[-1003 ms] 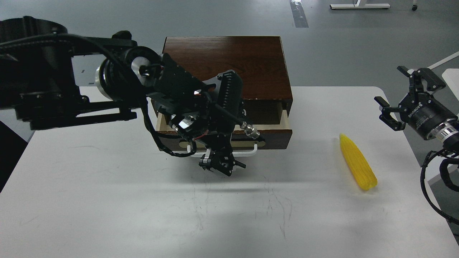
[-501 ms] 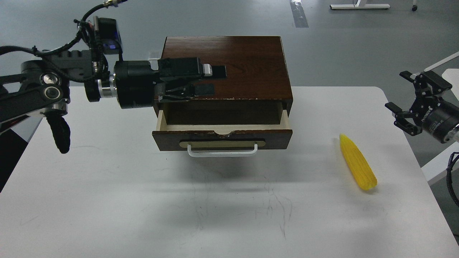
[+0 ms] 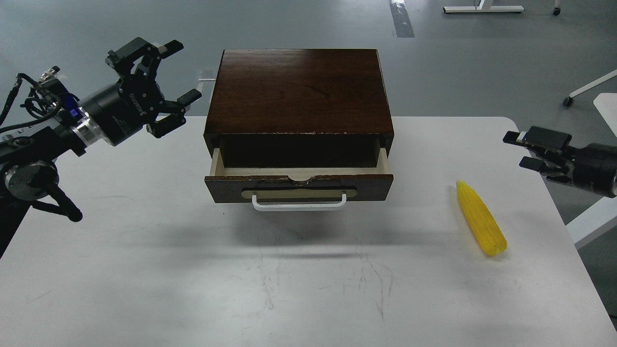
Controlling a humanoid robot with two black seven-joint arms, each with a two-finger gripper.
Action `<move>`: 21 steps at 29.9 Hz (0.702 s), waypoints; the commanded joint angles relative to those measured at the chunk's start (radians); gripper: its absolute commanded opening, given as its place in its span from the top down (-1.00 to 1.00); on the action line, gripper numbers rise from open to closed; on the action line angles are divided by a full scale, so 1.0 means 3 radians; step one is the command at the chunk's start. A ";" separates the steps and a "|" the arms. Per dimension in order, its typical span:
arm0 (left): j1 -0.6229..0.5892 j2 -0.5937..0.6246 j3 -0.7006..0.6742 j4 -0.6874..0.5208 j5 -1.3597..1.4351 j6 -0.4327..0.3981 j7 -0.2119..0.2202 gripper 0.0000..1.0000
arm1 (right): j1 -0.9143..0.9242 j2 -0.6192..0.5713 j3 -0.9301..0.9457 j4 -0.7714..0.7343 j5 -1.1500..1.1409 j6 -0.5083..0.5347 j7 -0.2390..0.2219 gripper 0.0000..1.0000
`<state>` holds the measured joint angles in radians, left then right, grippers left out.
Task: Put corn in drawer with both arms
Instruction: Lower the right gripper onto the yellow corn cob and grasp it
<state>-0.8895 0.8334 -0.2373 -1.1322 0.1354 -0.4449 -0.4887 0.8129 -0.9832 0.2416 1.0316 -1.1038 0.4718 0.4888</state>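
The white table [image 3: 144,270] has much free room at 6 o'clock, and the corn [image 3: 481,218] lies alone near its edge at 3 o'clock, well apart from the box [image 3: 299,91]. The drawer [image 3: 299,185] stands partly pulled out, and I see nothing inside its visible part. Since the earlier frame my left gripper [image 3: 166,77] has gone from over the box to 10 o'clock, fingers spread wide and holding nothing, while my right gripper [image 3: 523,149] now points toward the table with fingers apart, also holding nothing.
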 commanded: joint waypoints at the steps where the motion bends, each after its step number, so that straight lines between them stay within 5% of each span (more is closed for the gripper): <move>1: 0.0056 -0.0027 -0.0103 0.0092 -0.0144 -0.0015 0.0000 -0.97 | -0.0035 0.0025 -0.0201 0.0074 -0.0701 -0.0364 0.0000 -1.00; 5: 0.0081 -0.0047 -0.0129 0.0144 -0.0216 0.0000 0.0000 -0.97 | 0.0000 0.0025 -0.0462 0.0069 -0.0790 -0.0611 0.0000 -1.00; 21: 0.0132 -0.0242 -0.0191 0.0231 -0.0206 -0.0010 0.0000 -0.97 | 0.0118 0.0501 -0.0907 -0.0253 -0.0892 -0.0627 0.0000 -1.00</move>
<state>-0.8499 0.7625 -0.2931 -1.0630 0.0721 -0.4437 -0.4887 0.8405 -0.8571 0.0109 0.9652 -1.3706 0.2835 0.4888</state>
